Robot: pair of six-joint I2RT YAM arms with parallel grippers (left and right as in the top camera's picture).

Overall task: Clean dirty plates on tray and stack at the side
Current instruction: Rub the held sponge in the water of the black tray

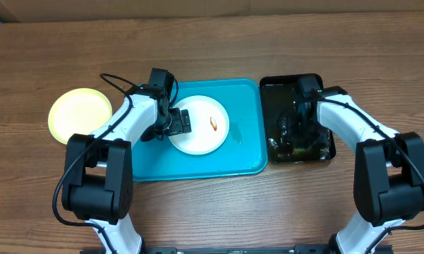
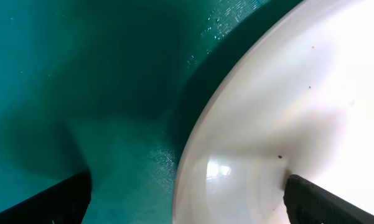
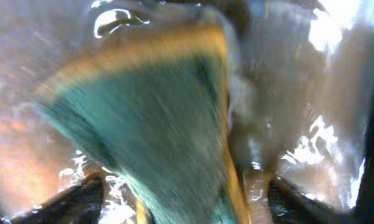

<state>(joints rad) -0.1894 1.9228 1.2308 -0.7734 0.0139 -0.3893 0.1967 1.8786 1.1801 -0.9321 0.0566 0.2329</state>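
Left of the tray (image 1: 243, 161), a yellow plate (image 1: 80, 115) lies on the worktop (image 1: 219, 212). On the tray, the left claw (image 1: 178, 121) stands open astride the left rim of the smeared white plate (image 1: 204, 135). Right of the tray, the right claw (image 1: 295, 125) straddles a sponge (image 3: 155, 124) in the black tray (image 1: 276, 95); grip unclear.

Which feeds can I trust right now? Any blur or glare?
Right wrist: heavy motion blur smears the green-and-yellow sponge, white glare around it. Left wrist: sharp, round white plate bright, shadow on the turquoise plastic tray. Overhead: sharp, evenly lit.
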